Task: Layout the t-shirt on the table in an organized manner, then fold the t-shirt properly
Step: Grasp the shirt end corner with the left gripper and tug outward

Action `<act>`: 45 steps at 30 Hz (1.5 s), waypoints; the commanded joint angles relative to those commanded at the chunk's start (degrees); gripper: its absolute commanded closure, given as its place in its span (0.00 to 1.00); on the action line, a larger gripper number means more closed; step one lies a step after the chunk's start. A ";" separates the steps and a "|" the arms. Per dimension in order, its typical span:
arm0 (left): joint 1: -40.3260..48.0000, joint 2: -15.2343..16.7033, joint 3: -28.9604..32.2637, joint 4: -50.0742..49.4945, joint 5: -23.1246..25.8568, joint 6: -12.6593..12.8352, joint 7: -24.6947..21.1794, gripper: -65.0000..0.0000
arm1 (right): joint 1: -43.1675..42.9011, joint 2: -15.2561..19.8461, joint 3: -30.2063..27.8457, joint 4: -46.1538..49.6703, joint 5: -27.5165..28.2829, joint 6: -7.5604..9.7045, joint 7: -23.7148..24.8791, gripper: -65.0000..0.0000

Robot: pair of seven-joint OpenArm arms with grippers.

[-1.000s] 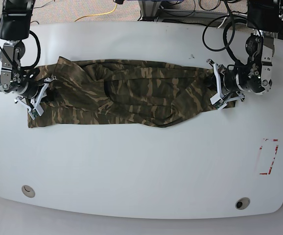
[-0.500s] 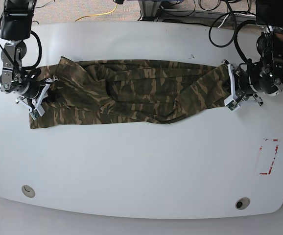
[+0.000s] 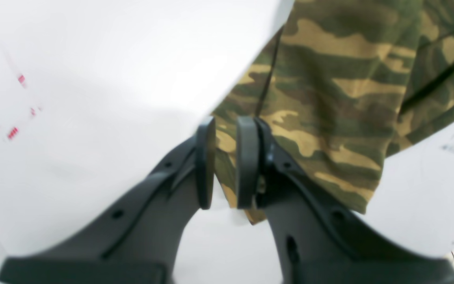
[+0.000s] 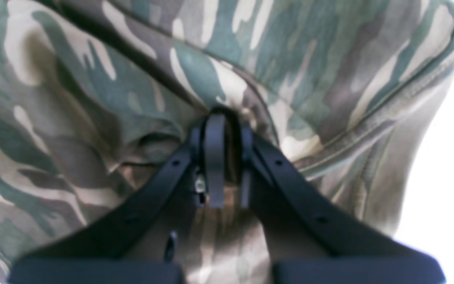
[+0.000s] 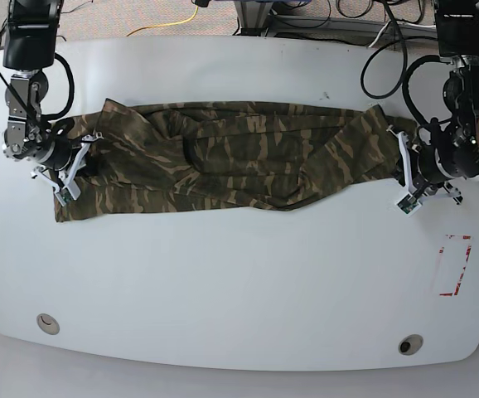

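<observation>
Camouflage cloth t-shirt (image 5: 223,157) stretched across white table (image 5: 223,282) | left gripper (image 3: 226,157) empty, right gripper (image 4: 223,165) pinching one end | step: spreading | next: lay flat.

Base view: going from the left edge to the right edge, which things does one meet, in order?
right gripper → t-shirt → left gripper → red tape rectangle, all on the table.

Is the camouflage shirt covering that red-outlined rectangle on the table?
No, the t-shirt lies apart from the red rectangle, with bare white table between them.
</observation>
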 joint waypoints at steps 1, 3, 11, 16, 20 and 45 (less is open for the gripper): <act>0.26 0.35 -0.18 0.00 0.00 0.00 0.00 0.76 | 0.00 0.00 -0.09 0.00 0.00 0.00 0.00 0.93; 1.58 0.62 -1.41 -0.53 -0.09 0.00 0.00 0.65 | 0.00 0.00 -0.09 0.00 0.00 0.00 0.00 0.93; 2.99 2.11 -5.45 -5.19 -0.26 0.00 0.00 0.40 | 0.00 -1.32 -0.09 0.00 0.00 0.00 0.00 0.93; 3.34 2.11 -5.63 -9.14 -0.35 0.00 -0.18 0.40 | -0.09 -1.49 -0.09 0.00 0.00 0.00 0.00 0.93; 3.43 2.11 -5.63 -10.64 -0.35 0.00 -0.26 0.40 | -0.18 -1.49 -0.09 0.00 0.00 0.00 0.00 0.93; 3.69 2.20 -4.92 -13.45 -0.35 0.00 -2.81 0.79 | 0.00 -1.58 0.00 0.00 0.00 0.00 0.00 0.93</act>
